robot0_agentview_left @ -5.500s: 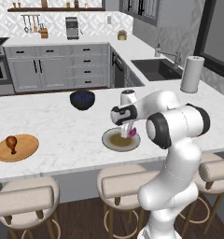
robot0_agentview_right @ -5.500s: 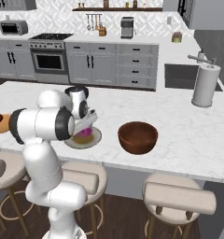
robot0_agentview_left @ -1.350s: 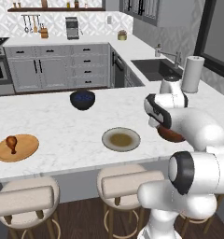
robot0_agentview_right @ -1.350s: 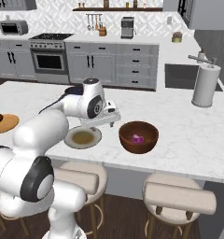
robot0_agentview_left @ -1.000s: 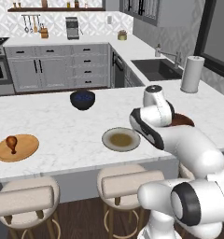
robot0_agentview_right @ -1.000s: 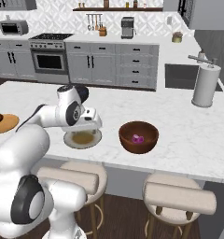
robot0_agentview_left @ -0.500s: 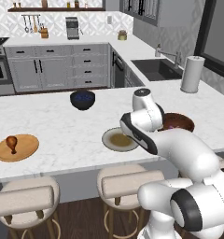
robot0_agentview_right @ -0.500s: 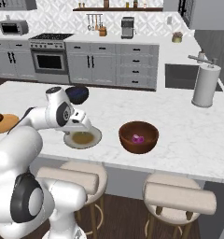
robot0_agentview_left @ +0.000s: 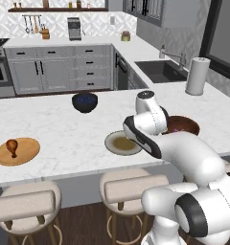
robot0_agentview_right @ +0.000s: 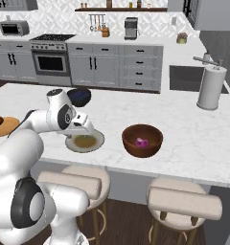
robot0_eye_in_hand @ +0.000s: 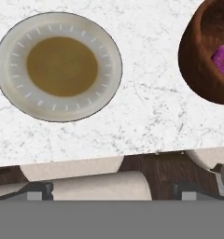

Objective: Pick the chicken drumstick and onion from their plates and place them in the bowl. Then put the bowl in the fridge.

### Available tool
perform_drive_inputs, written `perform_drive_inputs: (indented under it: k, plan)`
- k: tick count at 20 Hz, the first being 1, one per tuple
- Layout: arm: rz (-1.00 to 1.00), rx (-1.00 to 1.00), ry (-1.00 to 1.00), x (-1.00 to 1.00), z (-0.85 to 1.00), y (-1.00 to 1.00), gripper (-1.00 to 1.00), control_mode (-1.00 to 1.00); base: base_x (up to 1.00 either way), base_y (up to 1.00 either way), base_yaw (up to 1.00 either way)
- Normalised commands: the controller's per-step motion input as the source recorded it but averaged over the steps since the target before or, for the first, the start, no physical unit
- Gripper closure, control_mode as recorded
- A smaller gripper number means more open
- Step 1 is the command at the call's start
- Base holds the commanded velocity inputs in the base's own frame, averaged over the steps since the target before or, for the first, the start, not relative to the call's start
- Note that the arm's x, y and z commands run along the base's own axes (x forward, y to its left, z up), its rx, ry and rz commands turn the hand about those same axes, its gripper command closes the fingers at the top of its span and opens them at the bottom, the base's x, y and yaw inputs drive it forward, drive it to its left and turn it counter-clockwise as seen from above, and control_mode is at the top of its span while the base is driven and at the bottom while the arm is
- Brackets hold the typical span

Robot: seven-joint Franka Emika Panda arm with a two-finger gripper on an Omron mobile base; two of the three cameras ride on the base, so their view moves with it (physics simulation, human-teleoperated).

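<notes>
Onion (robot0_agentview_right: 141, 142) lies in bowl (robot0_agentview_right: 142, 140); drumstick (robot0_agentview_left: 11, 146) remains on its plate (robot0_agentview_left: 17, 151) at 9 o'clock, fridge step pending; finger state cannot be told.

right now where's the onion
The onion lies inside the reddish-brown bowl on the counter, right of the grey-rimmed plate in the right base view; the hand view shows it in the bowl at the right edge.
</notes>
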Motion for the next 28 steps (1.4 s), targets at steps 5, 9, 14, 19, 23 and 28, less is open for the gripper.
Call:
perform_drive_inputs:
  k: [5, 9, 14, 19, 23, 28]
  plan:
    - [-0.02, 0.0, 0.0, 0.0, -0.01, 0.32, -1.0, 1.0, 0.01, 0.38, -0.03]
    - [0.0, 0.0, 0.0, 0.0, 0.0, 0.0, -1.0, 1.0, 0.16, 0.79, -0.05]
    - [0.0, 0.0, 0.0, 0.0, 0.0, 0.0, -1.0, 1.0, 0.4, 0.44, -0.06]
    - [0.0, 0.0, 0.0, 0.0, 0.0, 0.0, -1.0, 1.0, 0.55, -0.22, 0.0]
    - [0.0, 0.0, 0.0, 0.0, 0.0, 0.0, -1.0, 1.0, 0.5, -0.1, 0.0]
    - [0.0, 0.0, 0.0, 0.0, 0.0, 0.0, -1.0, 1.0, 0.57, 0.0, 0.0]
